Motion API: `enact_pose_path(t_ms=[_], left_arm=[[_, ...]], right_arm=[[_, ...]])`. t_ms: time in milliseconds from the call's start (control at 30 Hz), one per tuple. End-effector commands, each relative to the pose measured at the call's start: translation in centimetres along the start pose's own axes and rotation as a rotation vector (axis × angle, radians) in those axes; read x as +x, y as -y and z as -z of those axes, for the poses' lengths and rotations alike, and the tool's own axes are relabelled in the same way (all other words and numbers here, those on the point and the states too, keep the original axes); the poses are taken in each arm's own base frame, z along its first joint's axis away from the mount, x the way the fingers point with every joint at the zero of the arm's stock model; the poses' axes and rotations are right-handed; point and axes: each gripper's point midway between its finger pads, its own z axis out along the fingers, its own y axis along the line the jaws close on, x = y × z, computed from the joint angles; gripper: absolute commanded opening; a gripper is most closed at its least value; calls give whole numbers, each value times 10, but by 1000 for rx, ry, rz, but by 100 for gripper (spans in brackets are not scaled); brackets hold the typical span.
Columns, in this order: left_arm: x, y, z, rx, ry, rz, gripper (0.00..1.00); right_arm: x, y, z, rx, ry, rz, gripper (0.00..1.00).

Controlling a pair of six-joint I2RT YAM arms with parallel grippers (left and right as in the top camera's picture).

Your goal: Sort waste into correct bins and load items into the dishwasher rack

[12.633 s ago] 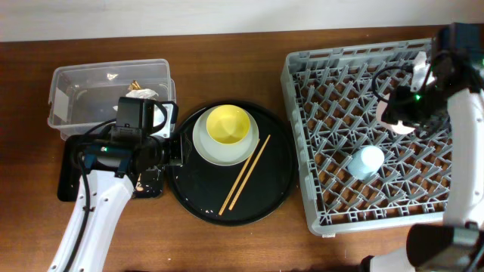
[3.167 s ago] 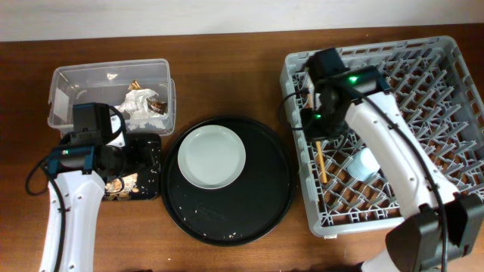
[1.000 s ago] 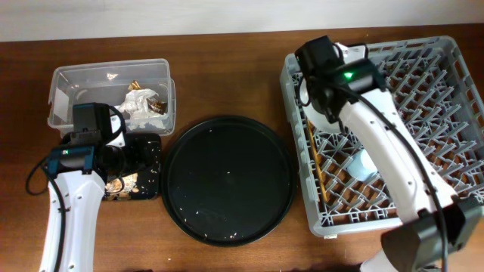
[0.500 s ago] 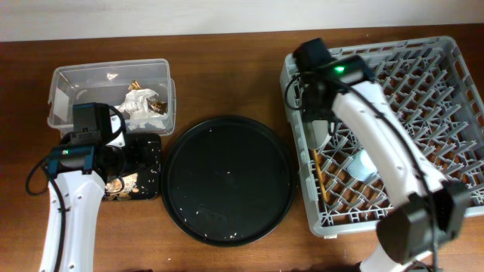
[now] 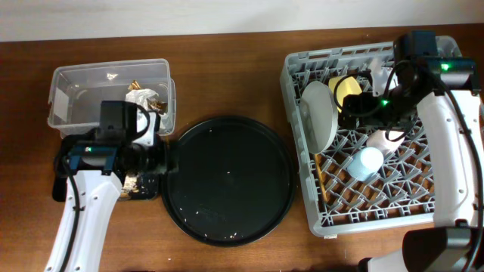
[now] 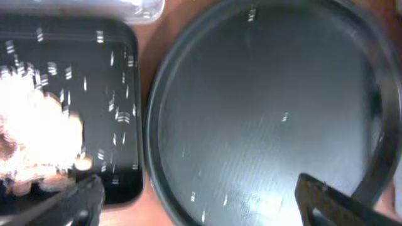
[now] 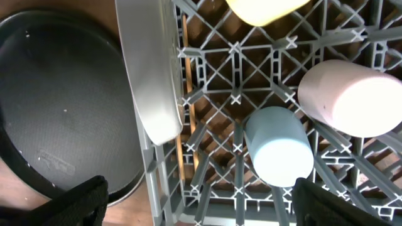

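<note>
Two sets of jaws are wide open and empty: left gripper point(image 6: 201, 199), right gripper point(image 7: 200, 201). The plate point(image 5: 319, 113) stands on edge at the rack's point(image 5: 340, 51) left, so pegs hold it.

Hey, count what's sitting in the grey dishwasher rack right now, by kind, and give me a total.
In the dishwasher rack:
Plates: 1 (white plate, on edge)
Bowls: 1 (yellow bowl)
Cups: 2 (pink cup, blue cup)
Chopsticks: 1 pair
Total: 5, with the pair counted as one
</note>
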Motion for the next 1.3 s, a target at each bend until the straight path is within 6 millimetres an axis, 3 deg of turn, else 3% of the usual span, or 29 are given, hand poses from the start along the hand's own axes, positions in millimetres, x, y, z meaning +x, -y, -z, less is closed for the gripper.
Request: enact_pose_path(t_ms=[0, 167, 400, 567, 767, 1067, 1267], left_arm=[[25, -7, 4, -39, -88, -14, 99], [29, -5, 15, -34, -27, -31, 99], [41, 0, 55, -17, 323, -116, 99], [44, 3, 75, -10, 456, -136, 99], [45, 3, 76, -10, 458, -136, 99], [45, 3, 76, -10, 458, -136, 99], [45, 3, 76, -10, 458, -136, 99]], right_arm=[[6, 1, 6, 14, 16, 16, 94], [24, 1, 12, 28, 148, 12, 96], [73, 3, 13, 53, 426, 65, 99], [99, 3, 24, 76, 493, 73, 99], [99, 4, 22, 75, 481, 70, 99], [93, 9, -3, 73, 371, 50, 99], [99, 3, 25, 78, 500, 75, 99]])
